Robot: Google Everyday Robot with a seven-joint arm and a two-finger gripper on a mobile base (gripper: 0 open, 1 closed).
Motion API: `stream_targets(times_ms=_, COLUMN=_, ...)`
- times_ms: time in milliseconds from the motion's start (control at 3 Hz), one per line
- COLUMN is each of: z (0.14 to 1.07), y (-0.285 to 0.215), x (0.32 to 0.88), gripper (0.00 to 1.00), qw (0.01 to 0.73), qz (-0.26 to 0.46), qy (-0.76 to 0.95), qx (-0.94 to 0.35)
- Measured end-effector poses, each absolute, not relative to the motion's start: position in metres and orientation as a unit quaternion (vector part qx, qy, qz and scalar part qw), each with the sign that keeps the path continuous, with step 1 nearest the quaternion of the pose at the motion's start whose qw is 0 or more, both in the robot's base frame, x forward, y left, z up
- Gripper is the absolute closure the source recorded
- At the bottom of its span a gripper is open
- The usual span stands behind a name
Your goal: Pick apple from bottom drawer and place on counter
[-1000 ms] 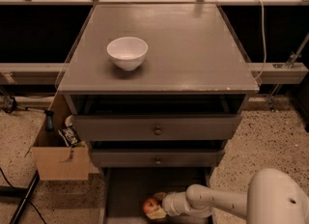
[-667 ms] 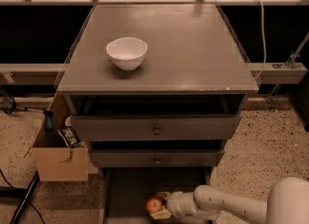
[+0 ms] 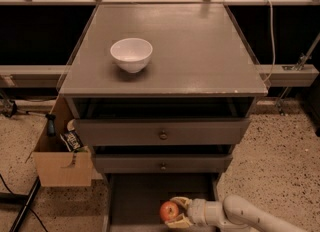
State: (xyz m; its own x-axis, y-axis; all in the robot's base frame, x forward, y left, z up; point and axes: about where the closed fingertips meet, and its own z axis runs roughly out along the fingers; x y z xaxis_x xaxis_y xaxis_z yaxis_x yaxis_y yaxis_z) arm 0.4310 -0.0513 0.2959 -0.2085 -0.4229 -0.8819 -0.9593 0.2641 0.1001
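The apple point(image 3: 168, 210) is held at the open bottom drawer point(image 3: 135, 198), seen against its dark floor and towards the right side. The gripper point(image 3: 171, 211) reaches in from the right. One of its yellowish fingers point(image 3: 180, 201) is above the apple and the other is below it, so the fruit is cupped between them. They are closed on it. I cannot tell whether the apple is resting on the floor or raised just off it. The white arm point(image 3: 235, 214) runs off towards the lower right corner.

Above the open tray are two shut drawers, each with a small round knob point(image 3: 163, 135). The counter point(image 3: 200, 41) carries a white bowl point(image 3: 131, 53) on its left half, well apart from the apple. A cardboard box point(image 3: 61, 168) holding a few items stands on the speckled floor point(image 3: 270, 156) just left of the cabinet.
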Motion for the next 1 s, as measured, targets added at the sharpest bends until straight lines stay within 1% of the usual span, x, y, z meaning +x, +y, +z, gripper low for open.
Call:
stream_targets(times_ms=333, z=0.363, y=-0.081, x=0.415, gripper=1.00, qw=0.415, qz=0.335, qy=0.680, qx=-0.504)
stream_targets(times_ms=1000, z=0.476, y=-0.109, x=0.397, gripper=1.00, qw=0.434, qz=0.284, qy=0.677, qx=-0.523)
